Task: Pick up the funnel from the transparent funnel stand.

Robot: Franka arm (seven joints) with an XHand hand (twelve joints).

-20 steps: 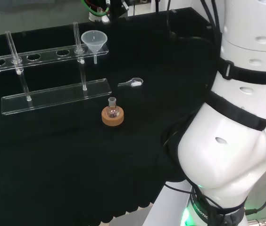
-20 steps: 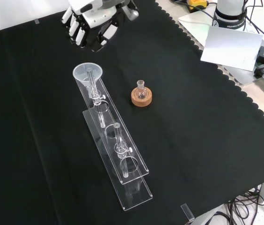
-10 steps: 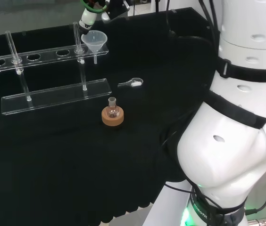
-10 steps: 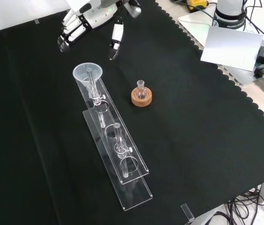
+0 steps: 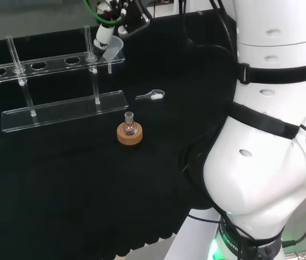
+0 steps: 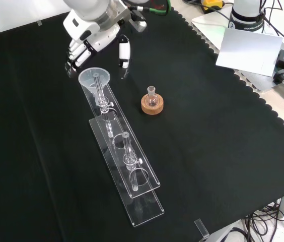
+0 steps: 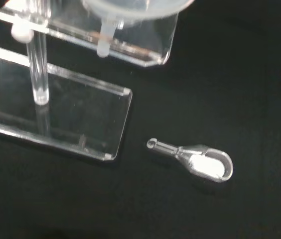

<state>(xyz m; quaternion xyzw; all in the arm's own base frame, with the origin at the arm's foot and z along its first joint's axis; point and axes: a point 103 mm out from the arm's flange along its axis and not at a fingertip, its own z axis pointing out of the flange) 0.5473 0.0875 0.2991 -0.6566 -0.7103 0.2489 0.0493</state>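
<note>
1. Matt black cloth (image 6: 222,151) over the bench, scalloped along its edge.
2. Clear, glossy plastic funnel stand (image 6: 132,176), smooth slabs and posts catching glints.
3. Translucent, smooth plastic funnel (image 6: 94,78), slightly frosted.
4. Small clear scoop (image 7: 198,160), glossy, white inside.
5. Brown cork ring (image 6: 152,106), rough and matt, under a small clear glass flask (image 6: 152,97).
6. Glossy white-and-black plastic hand (image 6: 94,38).

– Where does the funnel (image 6: 94,79) sit?
– In the top end hole of the funnel stand (image 6: 132,177), front view, with the hand (image 6: 89,38) just above it.
– And to the stand's right?
– A small flask (image 6: 152,96) on its cork ring (image 6: 152,106); a small scoop (image 5: 152,96) lies near the stand's base.
</note>
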